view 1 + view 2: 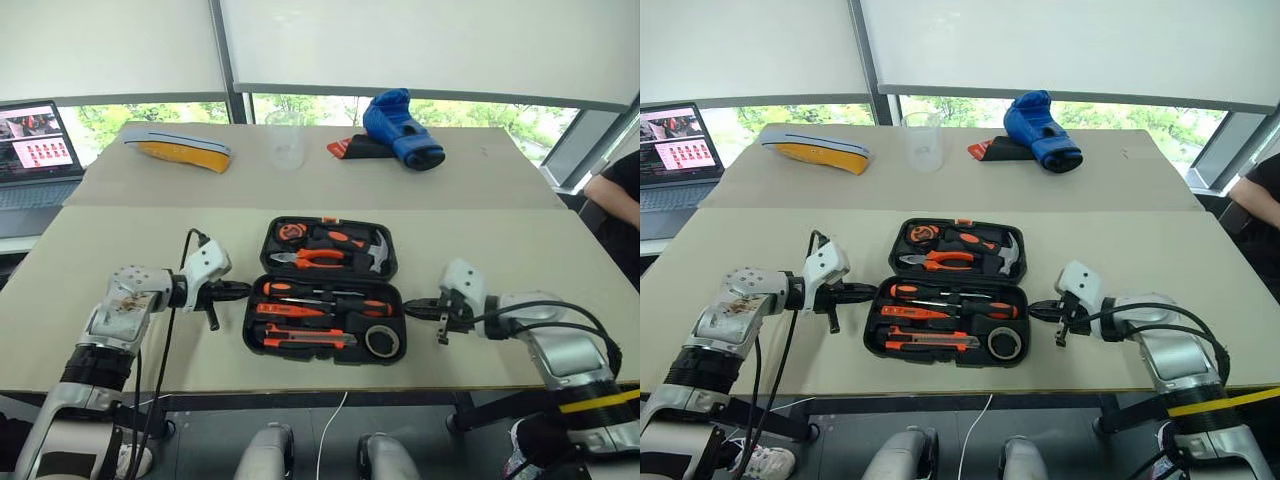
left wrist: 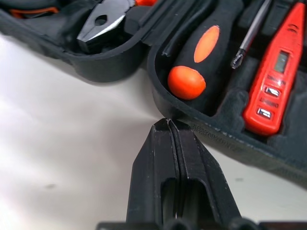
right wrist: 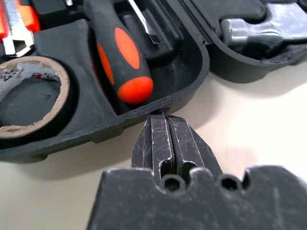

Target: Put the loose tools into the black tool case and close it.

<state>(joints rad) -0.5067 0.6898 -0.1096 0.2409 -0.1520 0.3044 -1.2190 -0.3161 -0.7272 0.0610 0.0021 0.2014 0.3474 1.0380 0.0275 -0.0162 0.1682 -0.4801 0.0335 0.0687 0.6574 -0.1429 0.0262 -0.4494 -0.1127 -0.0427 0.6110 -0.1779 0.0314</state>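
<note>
Left gripper (image 1: 243, 291) pressed together, tip at the left edge of the black tool case (image 1: 325, 282); right gripper (image 1: 412, 309) likewise together, tip at the right edge. Case lies open mid-counter (image 1: 120, 250) — screwdrivers (image 1: 325, 298), utility knife (image 1: 305, 338) and tape roll (image 1: 382, 341) all slotted in the near half. Step in hand looks like closing: hook both tips under the near half evenly and fold it onto the far half — lopsided lifting could spill the tools.

The open tool case (image 1: 325, 290) lies mid-frame on the surface (image 1: 500, 260), my left tool (image 1: 243, 291) at its left edge, my right tool (image 1: 410, 309) at its right; a glove (image 1: 400, 128) lies upper right.
</note>
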